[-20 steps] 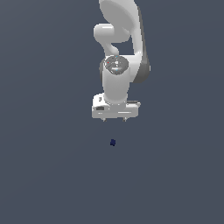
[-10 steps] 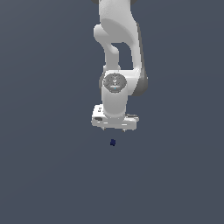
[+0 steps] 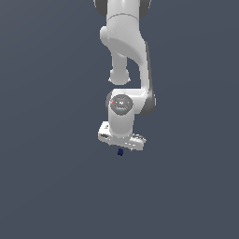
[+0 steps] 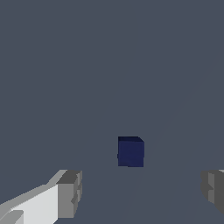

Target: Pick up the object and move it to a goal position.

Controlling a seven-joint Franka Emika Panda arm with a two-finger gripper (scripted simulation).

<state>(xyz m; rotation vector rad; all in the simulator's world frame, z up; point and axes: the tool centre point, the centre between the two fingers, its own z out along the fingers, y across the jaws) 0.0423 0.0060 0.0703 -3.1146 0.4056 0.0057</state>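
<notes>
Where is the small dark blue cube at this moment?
In the exterior view, the cube sits near the picture's middle, just under the open hand. In the wrist view it lies between the two fingers, touching neither.

Plain slate-grey ground [image 3: 51, 186], flat, evenly lit, filling both views edge to edge
</notes>
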